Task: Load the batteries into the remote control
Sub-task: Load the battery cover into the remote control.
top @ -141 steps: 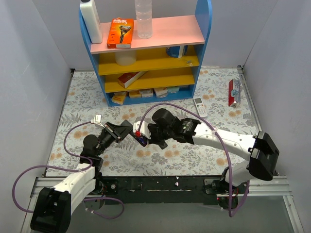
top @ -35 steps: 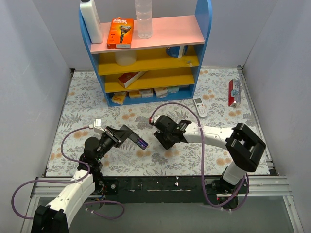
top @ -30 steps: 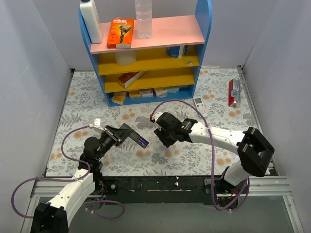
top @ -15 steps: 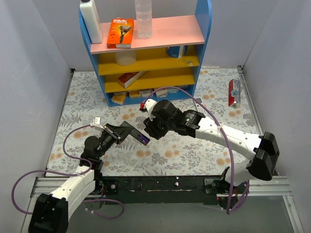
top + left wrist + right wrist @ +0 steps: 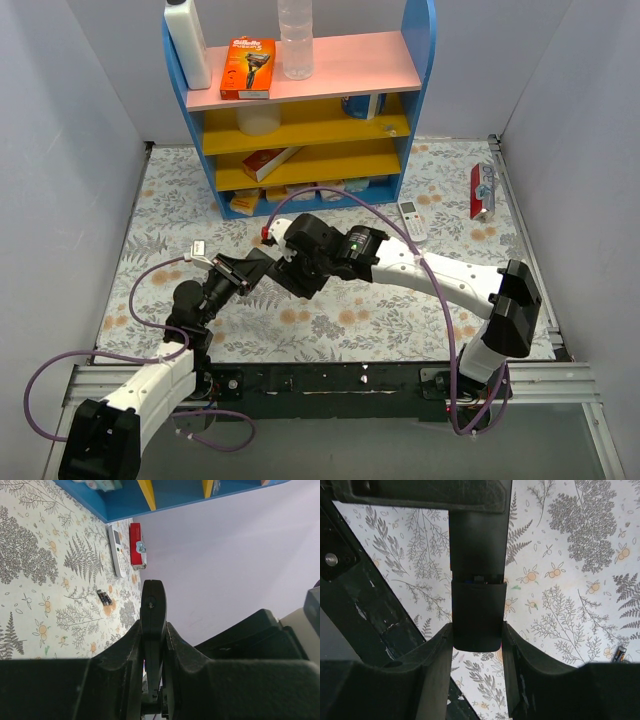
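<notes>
My left gripper (image 5: 153, 626) is clenched on the black remote (image 5: 153, 602), held edge-on above the floral mat (image 5: 35, 580). My right gripper (image 5: 477, 632) straddles the remote's end, a finger close at each side; whether they pinch it I cannot tell. Two batteries (image 5: 104, 597) lie on the mat near the white remote (image 5: 116, 550)

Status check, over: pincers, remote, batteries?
Left pincer shut on black remote, held off the mat. Right pincer shut on battery cover, butted against the remote's end. Loose batteries on the mat, apart from both pincers.
</notes>
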Controlling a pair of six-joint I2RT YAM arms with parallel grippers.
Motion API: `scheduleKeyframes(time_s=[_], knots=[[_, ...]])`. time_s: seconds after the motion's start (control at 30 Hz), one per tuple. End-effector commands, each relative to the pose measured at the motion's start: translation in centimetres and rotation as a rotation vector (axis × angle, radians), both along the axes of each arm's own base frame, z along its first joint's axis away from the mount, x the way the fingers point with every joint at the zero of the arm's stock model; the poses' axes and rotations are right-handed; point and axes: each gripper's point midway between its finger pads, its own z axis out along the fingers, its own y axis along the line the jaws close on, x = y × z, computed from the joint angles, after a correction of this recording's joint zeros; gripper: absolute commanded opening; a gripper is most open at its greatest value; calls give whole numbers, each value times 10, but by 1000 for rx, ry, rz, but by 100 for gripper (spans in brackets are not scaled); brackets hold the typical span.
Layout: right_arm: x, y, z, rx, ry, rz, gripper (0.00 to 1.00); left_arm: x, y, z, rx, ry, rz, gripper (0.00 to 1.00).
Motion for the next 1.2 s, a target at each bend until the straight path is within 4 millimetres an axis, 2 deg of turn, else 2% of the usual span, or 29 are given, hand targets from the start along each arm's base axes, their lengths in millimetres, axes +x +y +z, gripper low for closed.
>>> scheduleKeyframes(time_s=[0.0,0.2,0.73,1.17], knots=[[-3,2,11,-14,-13,16,27,-6,6,-22,0,37,30,0],[-3,3,4,-52,-12,7,27,-6,6,-17,-15,28,31,0],[2,13,6,-64,-40,8,28,-9,4,-10,-44,18,13,0],[1,11,-2,-116,-21,3,29,-9,4,-5,-55,3,12,0]])
